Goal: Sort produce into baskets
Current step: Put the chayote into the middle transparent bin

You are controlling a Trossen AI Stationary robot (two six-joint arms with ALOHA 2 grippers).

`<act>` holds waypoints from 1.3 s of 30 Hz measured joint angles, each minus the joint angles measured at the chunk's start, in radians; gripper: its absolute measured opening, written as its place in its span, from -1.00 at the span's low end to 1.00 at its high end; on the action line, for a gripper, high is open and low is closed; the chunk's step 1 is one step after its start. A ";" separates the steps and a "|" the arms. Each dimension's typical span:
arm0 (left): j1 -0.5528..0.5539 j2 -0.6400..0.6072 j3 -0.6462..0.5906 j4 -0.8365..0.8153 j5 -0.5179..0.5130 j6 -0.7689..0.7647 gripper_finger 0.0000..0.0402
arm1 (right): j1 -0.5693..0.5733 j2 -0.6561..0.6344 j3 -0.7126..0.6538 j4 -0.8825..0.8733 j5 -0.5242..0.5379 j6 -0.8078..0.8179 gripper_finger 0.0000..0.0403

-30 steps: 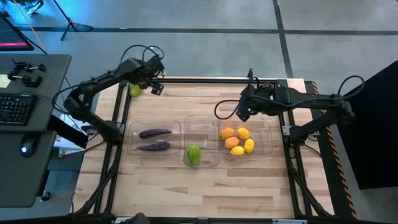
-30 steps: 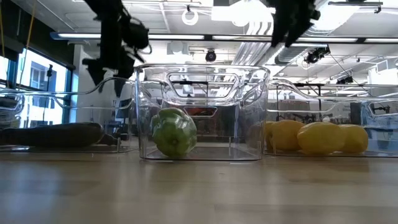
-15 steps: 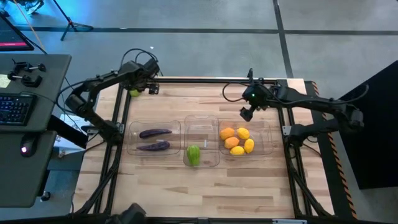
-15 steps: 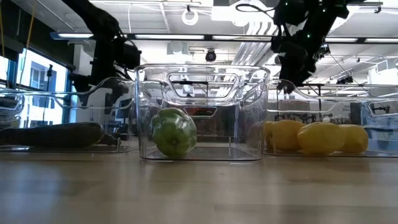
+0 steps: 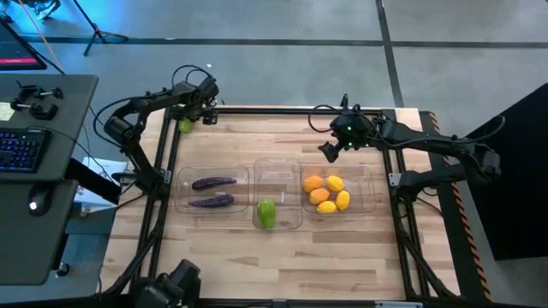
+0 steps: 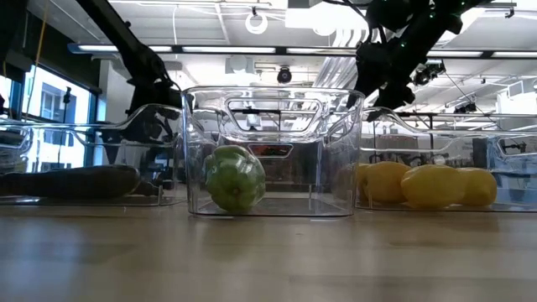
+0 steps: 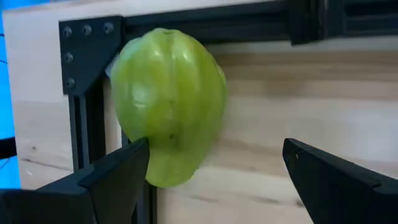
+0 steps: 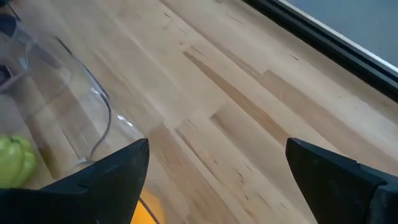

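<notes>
Left wrist view: green pear-shaped piece (image 7: 168, 106) against frame corner; high view half-hides it.

This is a robotics lab in a big open industrial hall. The wooden desk (image 5: 282, 248) sits inside a black metal frame (image 5: 163, 162) on a grey concrete floor (image 5: 282, 60). To one side a workstation (image 5: 38, 197) carries a keyboard (image 5: 21, 150) and mouse. Across the desk, exposed ceiling ducts (image 6: 277, 63) and strip lights (image 6: 252, 49) run overhead, with tall windows (image 6: 46, 109) at the side.
</notes>
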 joint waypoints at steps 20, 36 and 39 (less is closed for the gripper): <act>-0.051 -0.088 0.000 0.068 -0.165 -0.086 0.77 | -0.001 0.000 0.000 0.005 0.041 0.006 0.82; -0.018 -0.036 -0.001 0.075 -0.199 -0.136 0.77 | 0.001 0.001 0.000 0.002 0.029 0.016 0.82; -0.026 -0.005 -0.001 0.073 -0.235 -0.152 0.77 | 0.001 0.001 0.000 0.002 0.028 0.032 0.82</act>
